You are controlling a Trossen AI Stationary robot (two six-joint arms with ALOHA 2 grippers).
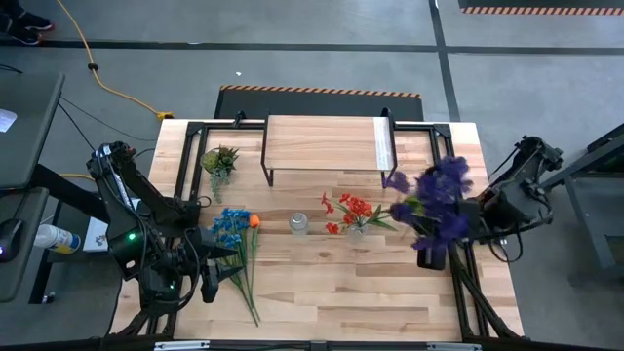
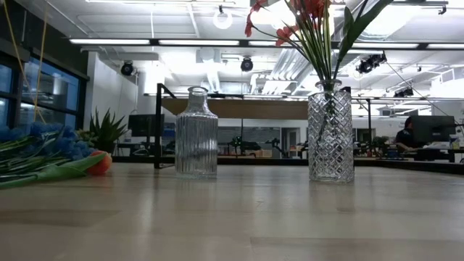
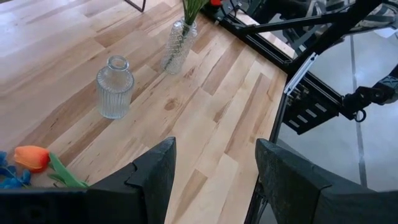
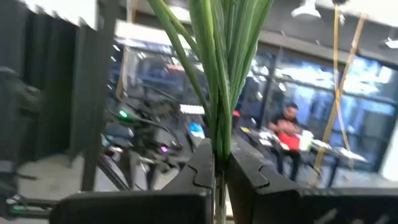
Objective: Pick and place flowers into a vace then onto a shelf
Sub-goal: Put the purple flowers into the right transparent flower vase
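A purple bunch of flowers (image 1: 439, 200) was held aloft near the desk's right edge, its stems clenched in the right hand (image 4: 221, 163). The left hand (image 3: 214, 177) was released, empty, by the blue bunch (image 1: 230, 229). Next, lowering the stems into the ribbed vase (image 1: 298, 223) was judged necessary.

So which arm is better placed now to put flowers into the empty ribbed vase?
The right one, probably. The right claw is already shut on the purple flowers, raised at the table's right edge. The left claw is open and empty; the blue flowers lie flat, unpicked. The ribbed vase stands between both.
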